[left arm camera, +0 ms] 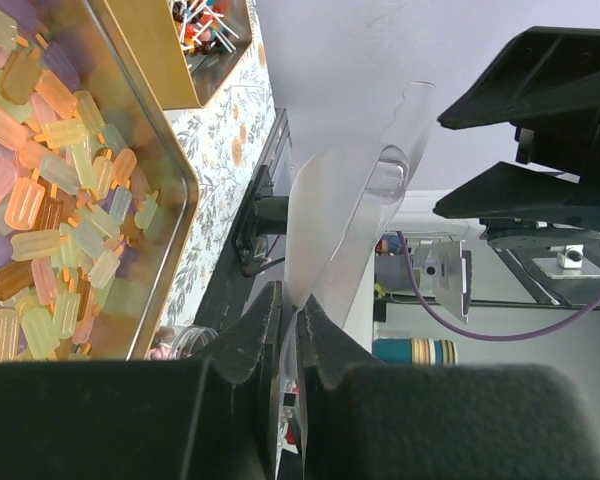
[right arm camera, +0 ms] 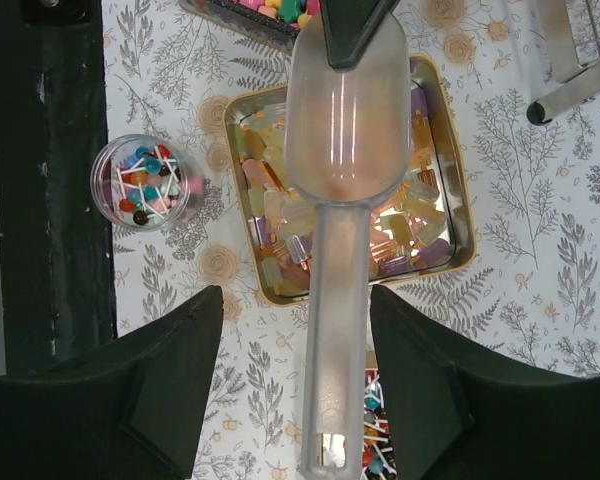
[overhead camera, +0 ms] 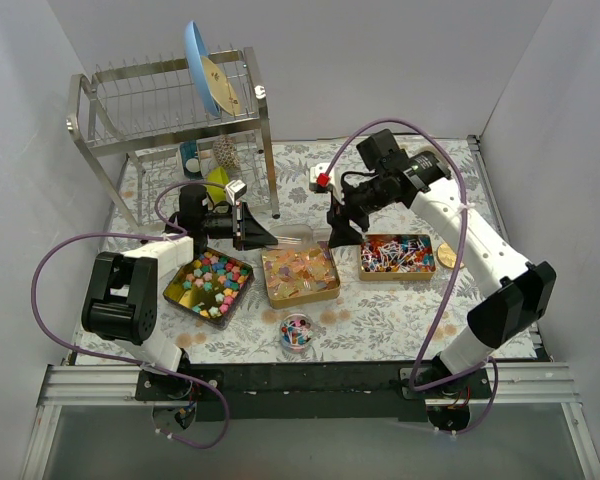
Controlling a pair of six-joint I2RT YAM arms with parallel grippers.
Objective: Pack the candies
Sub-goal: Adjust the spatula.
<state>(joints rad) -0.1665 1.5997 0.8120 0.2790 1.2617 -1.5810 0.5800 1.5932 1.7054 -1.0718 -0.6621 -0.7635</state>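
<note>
**Top view.** Three gold tins stand in a row on the counter (overhead camera: pixel 400 320). The left tin (overhead camera: pixel 183 291) holds star candies (overhead camera: pixel 214 282), the middle tin (overhead camera: pixel 267 279) orange-yellow candies (overhead camera: pixel 300 272), and the right tin (overhead camera: pixel 398 277) red-white-blue candies (overhead camera: pixel 395 252). A small jar (overhead camera: pixel 297 332) of coloured pieces sits near the front edge.

**Left wrist.** My left gripper (left arm camera: pixel 292 310) is clamped on the rim of a clear scoop (left arm camera: pixel 350 200).

**Right wrist.** My right gripper (right arm camera: pixel 298 292) is spread wide, a finger on each side of the scoop's handle, above the middle tin.
</note>
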